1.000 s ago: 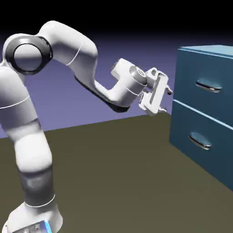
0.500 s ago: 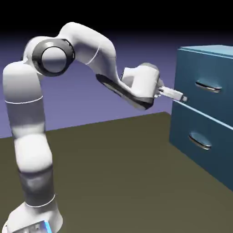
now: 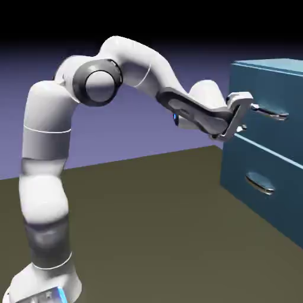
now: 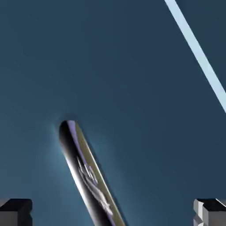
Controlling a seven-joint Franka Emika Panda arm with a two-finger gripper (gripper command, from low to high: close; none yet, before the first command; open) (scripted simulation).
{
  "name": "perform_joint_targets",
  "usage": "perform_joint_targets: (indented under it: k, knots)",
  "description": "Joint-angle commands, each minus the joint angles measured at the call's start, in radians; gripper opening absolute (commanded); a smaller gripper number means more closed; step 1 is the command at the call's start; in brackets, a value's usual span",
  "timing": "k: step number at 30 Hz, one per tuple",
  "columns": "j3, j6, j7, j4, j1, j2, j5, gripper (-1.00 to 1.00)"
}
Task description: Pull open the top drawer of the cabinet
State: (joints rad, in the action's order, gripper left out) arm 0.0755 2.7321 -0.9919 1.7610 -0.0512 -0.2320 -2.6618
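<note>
Hand view: pincer (image 4: 113,212) spread wide, top drawer (image 4: 132,88) handle (image 4: 86,172) at 7 o'clock; centre handle between tips, then close.

Exterior cam: fixed, beside the white robot arm (image 3: 44,177), wide shot; boxy teal-blue cabinet (image 3: 251,168) at right edge of frame. Hand cam: on the wrist, v. close, frame filled by the flat blue top drawer front (image 4: 132,88), its curved silver handle (image 4: 86,170) slanting across lower left. Shared: same drawer front (image 3: 266,127) & handle (image 3: 271,110), upper right of exterior frame.
</note>
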Motion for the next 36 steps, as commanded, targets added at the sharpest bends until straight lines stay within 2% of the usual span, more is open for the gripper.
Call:
perform_joint_targets:
  k: [1,5,12,13,36]
  knots:
    - [0.001,-0.005,-0.028,-0.017,-0.001,-0.013,-0.044,0.00]
    - [0.005,-0.019,-0.106,-0.064,-0.002,-0.049,-0.163,0.00]
    - [-0.004,0.059,-0.149,-0.310,-0.001,-0.217,-0.136,0.00]
    - [-0.004,0.059,-0.149,-0.310,-0.001,-0.217,-0.136,-1.00]
    - [0.022,-0.131,-0.062,0.487,-0.020,0.390,-0.151,-1.00]
